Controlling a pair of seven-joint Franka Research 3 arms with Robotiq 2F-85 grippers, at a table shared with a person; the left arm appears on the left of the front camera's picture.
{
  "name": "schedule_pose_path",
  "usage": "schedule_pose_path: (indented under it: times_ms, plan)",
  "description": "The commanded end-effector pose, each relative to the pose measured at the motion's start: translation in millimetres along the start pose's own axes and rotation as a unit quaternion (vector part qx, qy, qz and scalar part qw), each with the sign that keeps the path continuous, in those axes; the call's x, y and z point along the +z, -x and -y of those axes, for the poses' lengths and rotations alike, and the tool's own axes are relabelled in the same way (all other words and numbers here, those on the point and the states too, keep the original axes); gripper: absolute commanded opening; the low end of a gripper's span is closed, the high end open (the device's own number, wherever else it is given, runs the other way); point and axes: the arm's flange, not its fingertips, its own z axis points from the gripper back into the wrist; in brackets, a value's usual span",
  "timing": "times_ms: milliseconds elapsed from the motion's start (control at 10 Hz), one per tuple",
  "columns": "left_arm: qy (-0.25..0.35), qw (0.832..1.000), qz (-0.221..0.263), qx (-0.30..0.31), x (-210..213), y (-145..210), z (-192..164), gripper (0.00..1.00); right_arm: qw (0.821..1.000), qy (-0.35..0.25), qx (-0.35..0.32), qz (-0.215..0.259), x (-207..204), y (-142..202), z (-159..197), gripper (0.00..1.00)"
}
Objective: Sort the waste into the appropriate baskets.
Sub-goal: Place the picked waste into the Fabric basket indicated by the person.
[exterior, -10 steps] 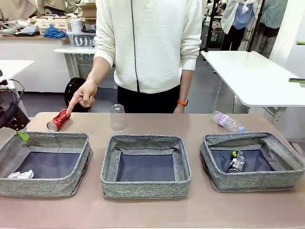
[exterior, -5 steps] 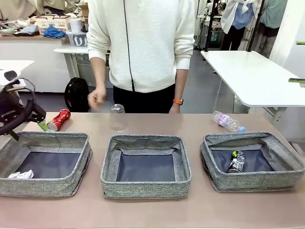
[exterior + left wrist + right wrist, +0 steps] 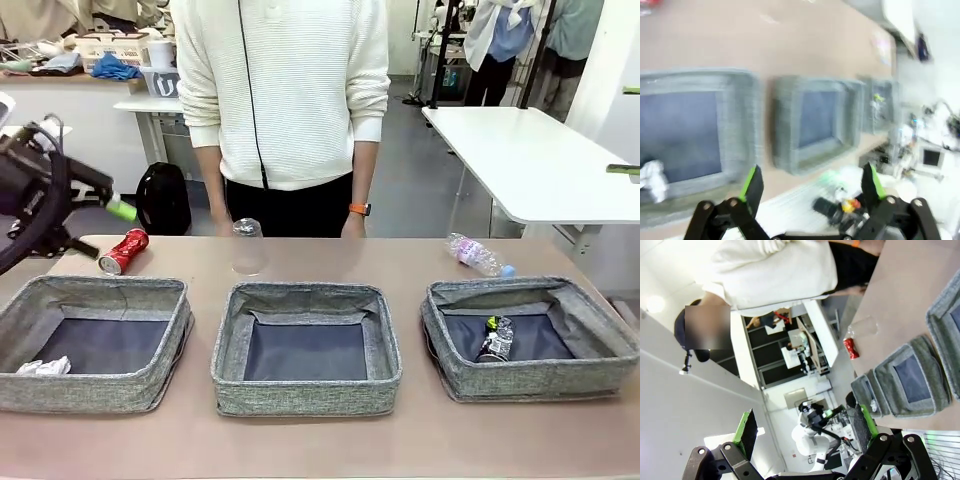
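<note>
We are looking across a long tan table [image 3: 420, 440] that is carrying everything. At its far side a person in a white ribbed sweater [image 3: 290, 90] is standing, arms hanging down.

Three shallow square baskets of grey woven fabric with dark bottoms are sitting in a row along the near side: the left basket [image 3: 95, 390], the middle basket [image 3: 305, 395] and the right basket [image 3: 530, 380]. They are standing apart from one another. The middle basket is holding nothing.

The left pincer [image 3: 100, 230] is hanging in the air over the table's far left corner. Its green-padded fingers are standing spread wide with nothing between them, as the left wrist view [image 3: 812, 182] is showing plainly. The right pincer [image 3: 805, 425] is likewise standing wide open and gripping nothing, looking down from high up at the table and the person.

A clear plastic bottle with a blue cap [image 3: 476, 254] is lying on its side on the table, just beyond the right basket's far rim. A clear plastic cup [image 3: 247, 246] is standing on the table beyond the middle basket. A crushed red can [image 3: 123, 251] is lying on the table just beyond the left basket's far rim, near the left pincer. A dark crushed can [image 3: 495, 339] is lying inside the right basket. A crumpled white paper ball [image 3: 44, 367] is sitting in the left basket, in its near left corner.
</note>
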Motion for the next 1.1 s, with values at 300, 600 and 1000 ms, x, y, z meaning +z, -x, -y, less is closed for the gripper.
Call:
schedule_pose_path:
  times_ms: [300, 600, 1000]
  plan:
    - [0.350, 0.933, 0.006, -0.085, 37, 34, -48, 1.00, 1.000, -0.012, 0.011, -0.003, -2, -2, -2, 1.00]
    - [0.347, 0.932, 0.033, -0.094, 63, 17, -38, 1.00, 1.000, -0.012, 0.011, -0.003, -2, -2, -2, 1.00]
    - [0.347, 0.932, 0.033, -0.094, 63, 17, -38, 1.00, 1.000, -0.012, 0.011, -0.003, -2, -2, -2, 1.00]
